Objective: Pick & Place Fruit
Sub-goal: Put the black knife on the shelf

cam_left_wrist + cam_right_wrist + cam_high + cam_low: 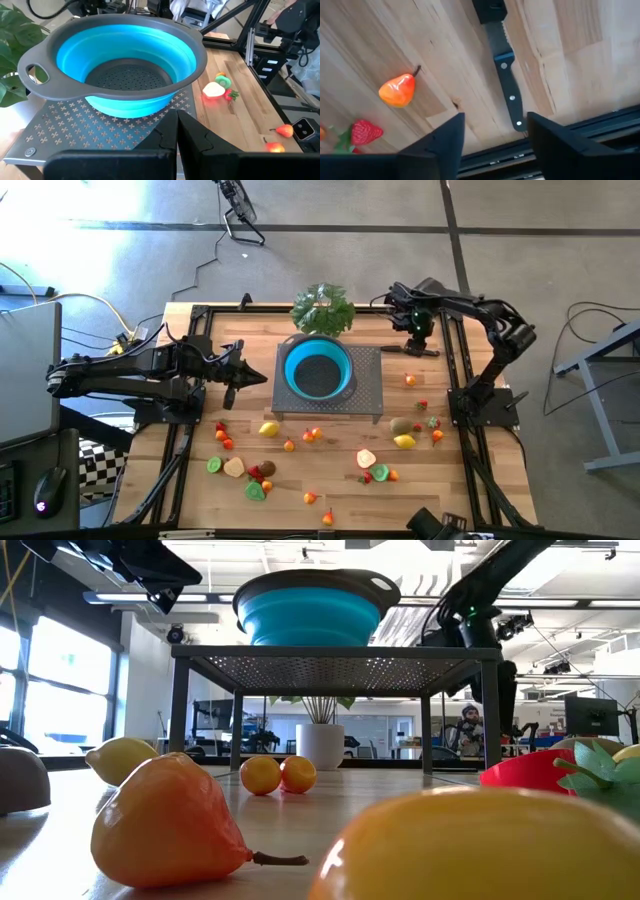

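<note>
The right pincer [492,137], jaws wide and empty, hung over the black-handled knife [506,82]; the small orange toy pear [397,90] lay beside it, nearest this arm.

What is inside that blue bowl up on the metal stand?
Nothing shows inside the blue bowl: only its dark perforated bottom. The fruit lies on the table. The bowl covers the part of the metal stand directly beneath it.

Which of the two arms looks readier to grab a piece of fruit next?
Probably the right: its hand is open above the table, with an orange pear close by. The left hand is shut, facing the blue bowl.
</note>
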Controlling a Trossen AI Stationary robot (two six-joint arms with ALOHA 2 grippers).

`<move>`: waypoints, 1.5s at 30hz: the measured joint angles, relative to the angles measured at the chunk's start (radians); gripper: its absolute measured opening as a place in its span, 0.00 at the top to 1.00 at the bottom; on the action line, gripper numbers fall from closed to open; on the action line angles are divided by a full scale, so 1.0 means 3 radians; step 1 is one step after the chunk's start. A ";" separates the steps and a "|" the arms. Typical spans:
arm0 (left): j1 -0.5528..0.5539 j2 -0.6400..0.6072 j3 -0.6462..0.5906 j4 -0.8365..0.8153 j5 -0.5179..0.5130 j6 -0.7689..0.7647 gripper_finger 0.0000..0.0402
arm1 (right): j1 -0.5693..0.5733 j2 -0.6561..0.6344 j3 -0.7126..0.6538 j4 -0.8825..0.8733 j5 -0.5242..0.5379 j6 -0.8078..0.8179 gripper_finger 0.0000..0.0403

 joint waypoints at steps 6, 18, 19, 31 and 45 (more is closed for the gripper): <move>-0.0001 0.0000 0.0000 0.0001 0.0000 0.0000 1.00 | 0.0005 0.0000 -0.0222 0.0322 0.0011 -0.0002 0.43; 0.0000 0.0000 0.0000 0.0001 -0.0066 -0.0001 1.00 | 0.0132 0.0000 -0.0592 0.0710 0.0432 0.0000 0.49; 0.0000 0.0000 0.0000 0.0001 -0.0070 0.0000 1.00 | 0.0132 0.0000 -0.0611 0.0764 0.0432 0.0000 0.49; 0.0000 0.0001 0.0000 0.0001 -0.0078 -0.0001 1.00 | 0.0132 0.0000 -0.0858 0.1141 0.0443 0.0000 0.49; -0.0001 0.0000 -0.0001 0.0001 -0.0087 0.0000 1.00 | 0.0141 0.0000 -0.0970 0.1396 0.0577 -0.0039 0.49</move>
